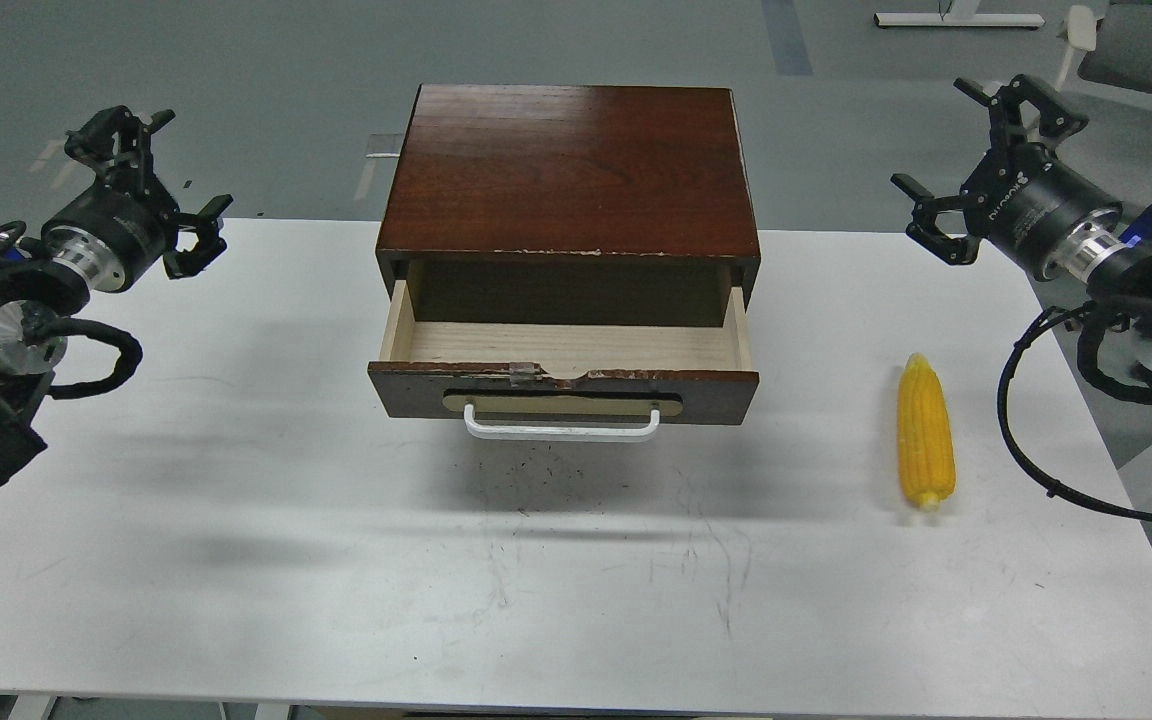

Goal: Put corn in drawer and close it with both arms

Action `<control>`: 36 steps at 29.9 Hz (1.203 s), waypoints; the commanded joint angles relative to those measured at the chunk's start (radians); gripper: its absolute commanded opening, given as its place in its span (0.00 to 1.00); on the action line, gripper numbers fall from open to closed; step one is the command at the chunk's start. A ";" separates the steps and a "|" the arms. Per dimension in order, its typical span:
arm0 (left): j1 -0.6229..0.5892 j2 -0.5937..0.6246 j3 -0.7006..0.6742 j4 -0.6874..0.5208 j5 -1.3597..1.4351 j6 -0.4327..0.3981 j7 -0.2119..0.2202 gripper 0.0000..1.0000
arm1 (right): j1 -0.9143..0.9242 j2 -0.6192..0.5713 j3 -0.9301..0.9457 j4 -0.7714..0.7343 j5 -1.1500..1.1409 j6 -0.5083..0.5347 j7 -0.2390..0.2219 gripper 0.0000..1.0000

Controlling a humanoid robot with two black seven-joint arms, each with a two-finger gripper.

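Note:
The yellow corn [925,432] lies on the white table to the right of the drawer, tapered end pointing away from me. The drawer [564,392] is pulled out of a dark-brown wooden cabinet [571,170], showing a pale wood inside with nothing in it; a white bar handle [561,424] hangs on its chipped front. My left gripper [158,180] hovers open at the far left, well clear of the cabinet. High at the right, my right gripper [971,165] is open too, above and behind the corn. Neither holds anything.
The white table [236,560] stretches wide in front of the drawer, with faint scuff marks. Its right edge runs close past the corn. Black cables loop from my right arm [1021,440] beside that edge. Grey floor and a chair lie beyond.

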 commanded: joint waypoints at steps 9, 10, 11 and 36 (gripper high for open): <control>0.045 0.028 -0.001 -0.105 0.000 0.000 -0.005 0.98 | -0.003 0.031 -0.004 -0.003 0.000 -0.011 -0.012 0.98; 0.045 0.028 0.000 -0.105 0.001 0.000 -0.005 0.98 | -0.003 0.031 -0.004 -0.003 0.000 -0.011 -0.010 0.99; 0.045 0.028 0.000 -0.105 0.002 0.000 -0.005 0.98 | -0.005 0.031 -0.004 -0.003 0.000 -0.011 -0.010 0.99; 0.047 0.022 -0.002 -0.108 0.002 0.000 -0.007 0.98 | -0.011 0.036 -0.007 -0.005 0.000 -0.014 -0.009 1.00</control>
